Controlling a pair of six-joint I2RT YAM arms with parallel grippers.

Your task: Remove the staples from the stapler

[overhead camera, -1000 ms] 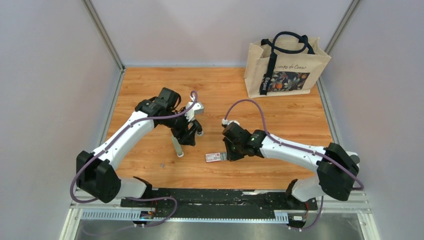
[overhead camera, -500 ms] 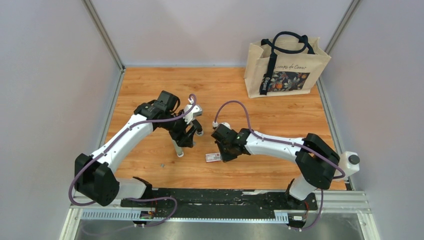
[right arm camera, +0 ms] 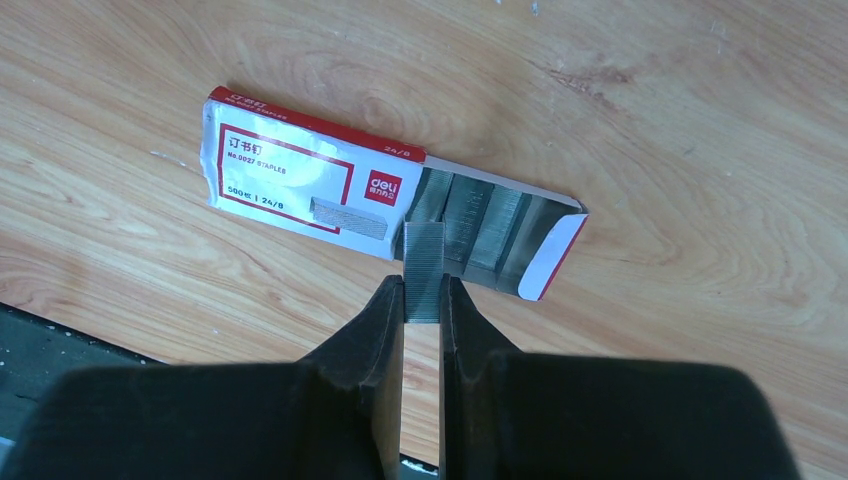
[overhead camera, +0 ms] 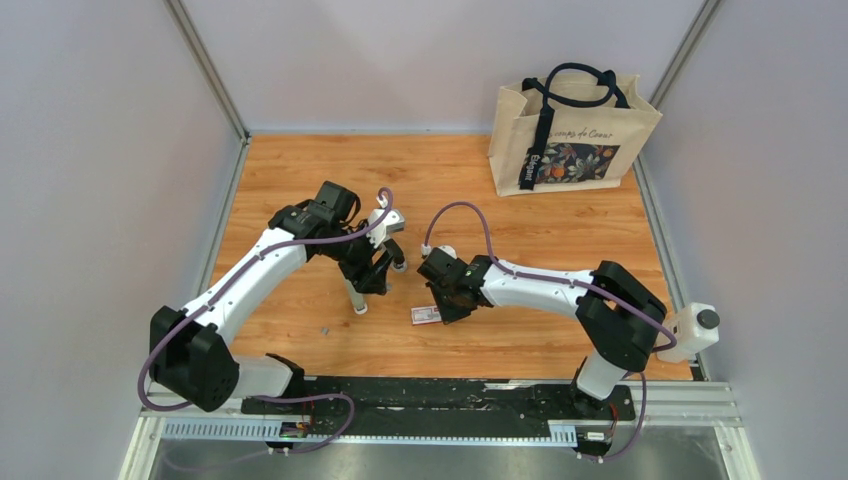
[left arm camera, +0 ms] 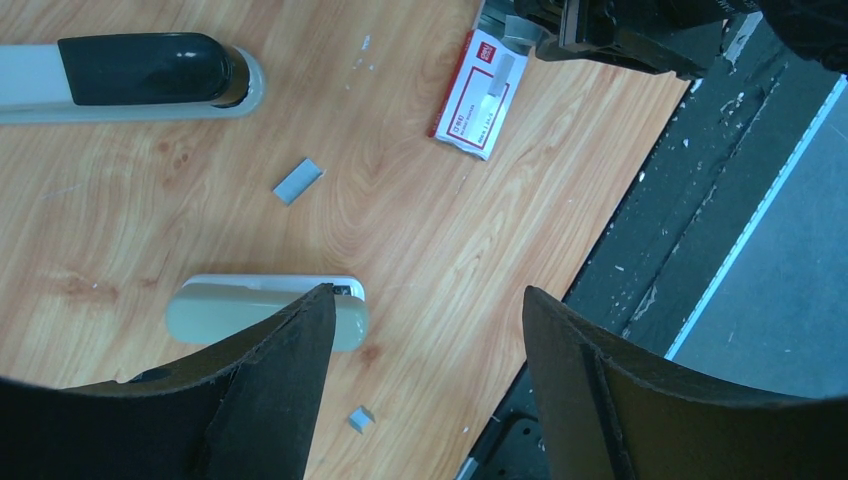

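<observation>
Reaching further left than a second ago with the right gripper (overhead camera: pixel 441 304), elbow pulled in nearer the middle, and now hanging right over the red-and-white box (overhead camera: pixel 427 315). Hardly any change at the left gripper (overhead camera: pixel 372 272) across the way.

Pinched shut on a short strip of staples (right arm camera: pixel 423 262) on the right side, just at the open end of the box, with more strips showing inside. Spread wide and holding nothing on the left side, hovering well above the table (left arm camera: pixel 420 230). Lying on the wood under there: the stapler (left arm camera: pixel 140 72), dark on top and pale below, and a second pale piece (left arm camera: pixel 250 312) partly hidden by one left finger. Cannot tell if joined. Between the two, a loose bit of staples (left arm camera: pixel 298 181).

Looks like putting the strip away in the box. To do it well:
- Keep the strip flat and lined up with the gap.
- Go down slowly.
- Do not squeeze harder, or risk snapping the strip.
- Let go only once it rests on the other strips.
- Lift straight up after, so as not to drag the light box along.
- Keep the left side out of the way.

Smooth wooden table, warm orange, likely easy for small things to slide on. Plain grey walls all round, with metal posts in the far corners. Cloth bag (overhead camera: pixel 572 128) standing at the far right corner, well apart from the work. Black rail (overhead camera: pixel 440 395) along the near edge.
</observation>
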